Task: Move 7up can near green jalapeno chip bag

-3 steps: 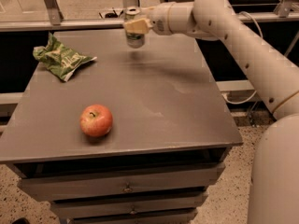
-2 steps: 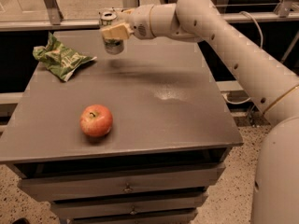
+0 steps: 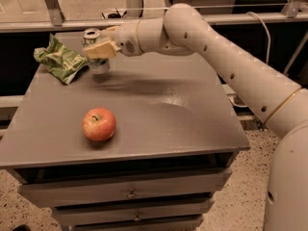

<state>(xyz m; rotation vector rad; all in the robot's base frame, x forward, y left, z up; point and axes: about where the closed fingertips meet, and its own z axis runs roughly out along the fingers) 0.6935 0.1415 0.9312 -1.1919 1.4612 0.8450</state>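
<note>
The 7up can [image 3: 97, 64], silver-topped with a green label, stands upright at the far left of the grey table [image 3: 159, 114]. My gripper [image 3: 99, 48] is shut on the can, its pale fingers [image 3: 102, 49] wrapped around the can's upper half. The can's base is at or just above the tabletop. The green jalapeno chip bag [image 3: 60, 59], crumpled with white lettering, lies just left of the can, almost touching it. My white arm reaches in from the right across the back of the table.
A red apple [image 3: 99, 124] sits near the table's front left. The table has drawers below its front edge. A metal rail and frame run behind the table. The floor drops away on the right.
My gripper has carried the can leftward from the back middle of the table and lower, bringing it right beside the chip bag. The apple and bag have not moved.
</note>
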